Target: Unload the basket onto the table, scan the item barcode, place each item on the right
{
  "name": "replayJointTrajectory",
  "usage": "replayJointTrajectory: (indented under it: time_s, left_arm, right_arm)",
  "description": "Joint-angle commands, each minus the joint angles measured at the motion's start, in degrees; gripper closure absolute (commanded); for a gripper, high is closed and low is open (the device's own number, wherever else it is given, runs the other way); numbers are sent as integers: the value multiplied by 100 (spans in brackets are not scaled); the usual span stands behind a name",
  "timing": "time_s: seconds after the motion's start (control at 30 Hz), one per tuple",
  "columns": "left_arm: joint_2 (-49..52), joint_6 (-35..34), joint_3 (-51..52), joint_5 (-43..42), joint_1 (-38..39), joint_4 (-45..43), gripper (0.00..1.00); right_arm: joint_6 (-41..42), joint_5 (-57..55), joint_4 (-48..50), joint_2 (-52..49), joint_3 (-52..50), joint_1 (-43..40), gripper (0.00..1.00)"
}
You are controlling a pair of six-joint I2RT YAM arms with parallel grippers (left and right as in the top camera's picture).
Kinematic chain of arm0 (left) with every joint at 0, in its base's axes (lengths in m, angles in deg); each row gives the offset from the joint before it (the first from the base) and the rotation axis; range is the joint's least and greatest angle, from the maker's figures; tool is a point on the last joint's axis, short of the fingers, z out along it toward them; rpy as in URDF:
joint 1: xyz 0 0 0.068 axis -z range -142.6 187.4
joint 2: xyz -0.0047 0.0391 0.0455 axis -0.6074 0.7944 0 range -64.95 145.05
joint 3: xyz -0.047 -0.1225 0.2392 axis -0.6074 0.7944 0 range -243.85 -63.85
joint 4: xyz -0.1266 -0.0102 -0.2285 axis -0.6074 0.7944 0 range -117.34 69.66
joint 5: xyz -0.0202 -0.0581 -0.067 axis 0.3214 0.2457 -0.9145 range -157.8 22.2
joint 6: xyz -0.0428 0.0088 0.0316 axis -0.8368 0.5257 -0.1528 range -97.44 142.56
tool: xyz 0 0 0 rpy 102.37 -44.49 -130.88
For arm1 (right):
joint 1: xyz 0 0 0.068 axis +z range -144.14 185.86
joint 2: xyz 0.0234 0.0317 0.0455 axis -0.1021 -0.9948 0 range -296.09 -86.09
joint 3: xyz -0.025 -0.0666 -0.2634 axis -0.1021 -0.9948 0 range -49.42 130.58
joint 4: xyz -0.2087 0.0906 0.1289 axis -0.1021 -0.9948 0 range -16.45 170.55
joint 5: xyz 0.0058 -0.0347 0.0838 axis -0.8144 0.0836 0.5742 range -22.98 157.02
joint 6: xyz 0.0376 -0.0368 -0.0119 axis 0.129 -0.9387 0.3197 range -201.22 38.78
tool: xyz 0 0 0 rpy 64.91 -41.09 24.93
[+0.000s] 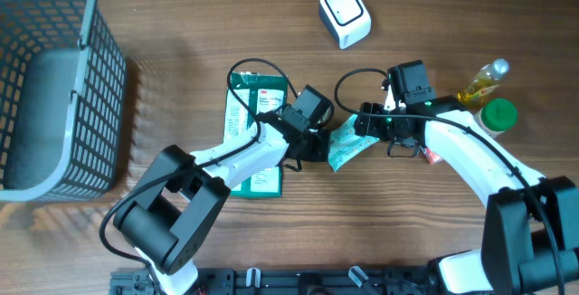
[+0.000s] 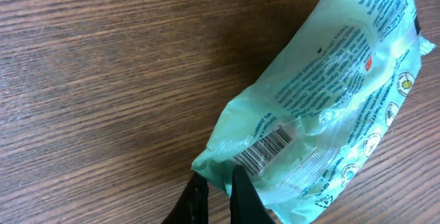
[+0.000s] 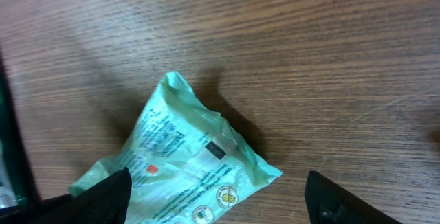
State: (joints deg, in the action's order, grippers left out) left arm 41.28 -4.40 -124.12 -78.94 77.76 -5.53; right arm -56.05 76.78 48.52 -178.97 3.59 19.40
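The table [image 1: 181,23] carries one grey mesh basket [image 1: 99,60] at its left edge, one white scanner [image 1: 345,14] near its far edge, one pale green packet [image 1: 346,146] and one dark green flat pack [image 1: 258,91] around its middle, and one yellow bottle [image 1: 481,82] and one green-lidded tub [image 1: 498,114] toward its right edge.

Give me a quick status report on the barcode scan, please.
Left gripper shut on green pouch corner. Right gripper open at its other end. Barcode showing beside the pinch. White scanner stands apart, no item between.
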Motion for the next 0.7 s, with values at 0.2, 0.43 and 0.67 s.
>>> replayJointTrajectory:
  time_s: [0.2,0.43,0.67]
  left_arm:
    - [433,-74,42,98,20,-68,96]
    - [544,-72,42,184,20,-127,96]
    - [4,-33,-264,203,-133,540,96]
  right_arm:
    - [-127,-79,208,-319,-9,-24,20]
    - [-144,-76,289,-472,-9,-24,20]
    - [-278,90,470,-358,20,-28,20]
